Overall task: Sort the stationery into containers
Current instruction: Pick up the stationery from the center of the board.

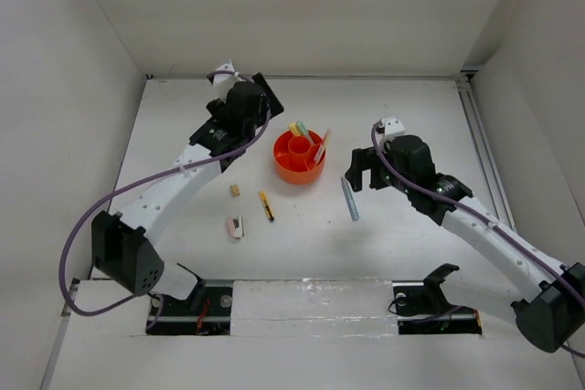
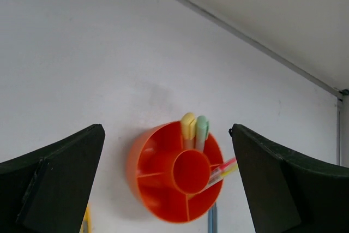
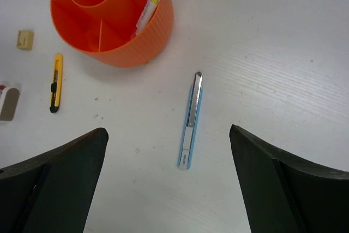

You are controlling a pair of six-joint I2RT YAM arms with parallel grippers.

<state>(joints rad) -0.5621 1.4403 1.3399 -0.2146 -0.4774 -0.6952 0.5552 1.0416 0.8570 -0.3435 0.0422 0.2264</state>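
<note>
Orange tub (image 1: 297, 176) on the desk (image 1: 393, 244) holds yellow marker (image 2: 188, 126) and green marker (image 2: 202, 129) in one outer compartment; your left jaws stand wide and empty facing it, your right jaws likewise over the grey-blue pen (image 3: 191, 121) beside it.

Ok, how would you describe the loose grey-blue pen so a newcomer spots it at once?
Find the round orange tub near the middle of the white table. The grey-blue pen lies flat just right of it, toward the near edge, not touching it. It is slim and blue with a silvery strip, unlike the shorter yellow-and-black one on the tub's left.
</note>
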